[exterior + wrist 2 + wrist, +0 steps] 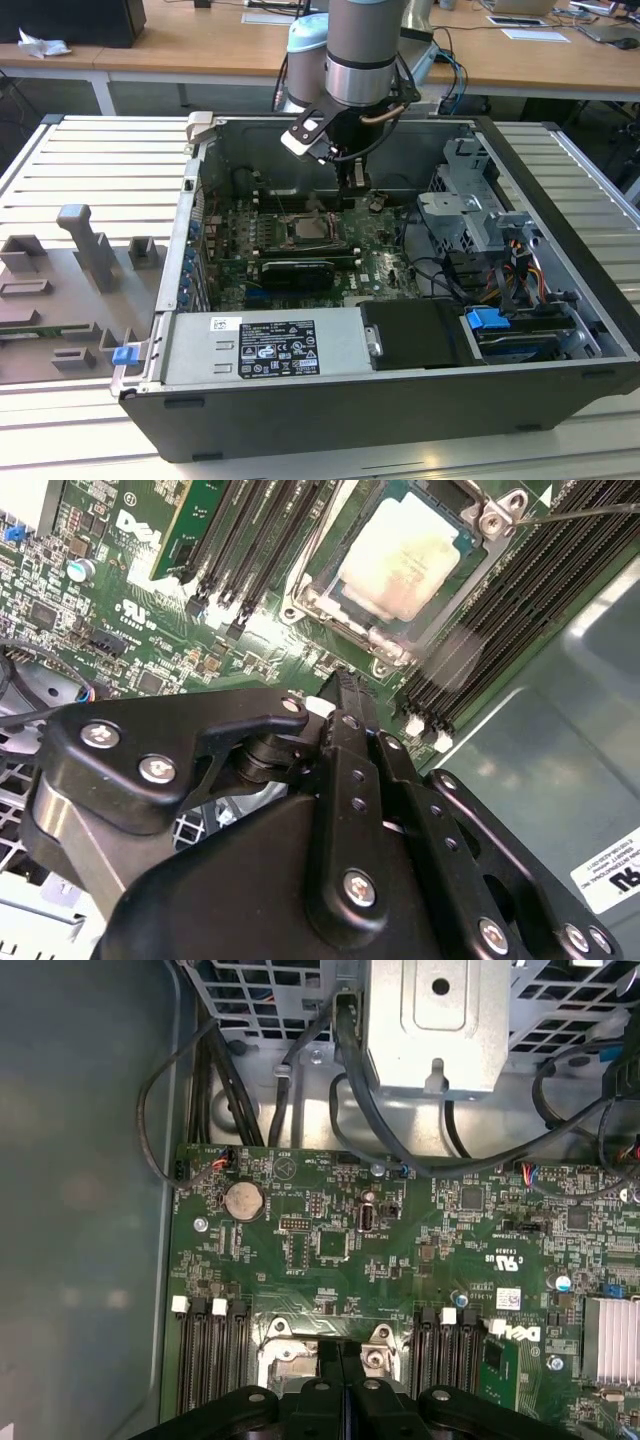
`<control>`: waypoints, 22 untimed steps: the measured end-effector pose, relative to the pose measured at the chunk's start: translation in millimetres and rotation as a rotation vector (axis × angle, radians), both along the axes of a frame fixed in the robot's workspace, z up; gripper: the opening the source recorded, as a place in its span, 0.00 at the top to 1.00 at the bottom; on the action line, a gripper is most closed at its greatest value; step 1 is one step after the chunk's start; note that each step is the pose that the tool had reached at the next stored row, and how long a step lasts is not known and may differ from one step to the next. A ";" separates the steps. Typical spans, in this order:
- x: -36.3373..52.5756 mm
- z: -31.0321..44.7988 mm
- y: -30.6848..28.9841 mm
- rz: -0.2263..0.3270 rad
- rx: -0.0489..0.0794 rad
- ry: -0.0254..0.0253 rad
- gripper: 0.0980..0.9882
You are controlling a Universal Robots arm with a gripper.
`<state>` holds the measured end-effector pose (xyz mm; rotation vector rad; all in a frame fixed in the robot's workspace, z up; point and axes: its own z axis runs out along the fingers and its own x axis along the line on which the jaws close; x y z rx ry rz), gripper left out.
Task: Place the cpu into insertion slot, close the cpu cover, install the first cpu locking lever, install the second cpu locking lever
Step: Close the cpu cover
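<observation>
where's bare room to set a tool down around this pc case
Bare table on the exterior view's left, bordered by case and grey tray. Inside is crowded: end effector over the board, cables beside it.

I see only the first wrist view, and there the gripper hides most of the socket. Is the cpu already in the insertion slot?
Observer: Yes. In the second wrist view the cpu lies flat in place, pale top up.
Operator: And the cover, is it down?
Observer: The cpu cover is still open, and the chip lies uncovered.
Operator: Where is the gripper?
Observer: In the exterior view the gripper hangs close beside the cpu, toward the exterior view's right of it.
</observation>
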<state>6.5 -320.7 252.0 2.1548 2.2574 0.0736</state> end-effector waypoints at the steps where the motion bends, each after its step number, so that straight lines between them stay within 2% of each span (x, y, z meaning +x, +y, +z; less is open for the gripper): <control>1: -0.6 0.0 0.0 0.000 0.000 0.0000 0.99; 13: -10.9 -1.5 0.0 0.000 0.000 -0.0001 0.99; 16: -12.8 -5.1 0.0 0.000 0.000 0.0000 0.99; 18: -14.8 -12.2 0.0 0.008 0.000 0.0000 0.99; 22: -22.3 -17.6 0.0 0.013 0.000 0.0000 0.99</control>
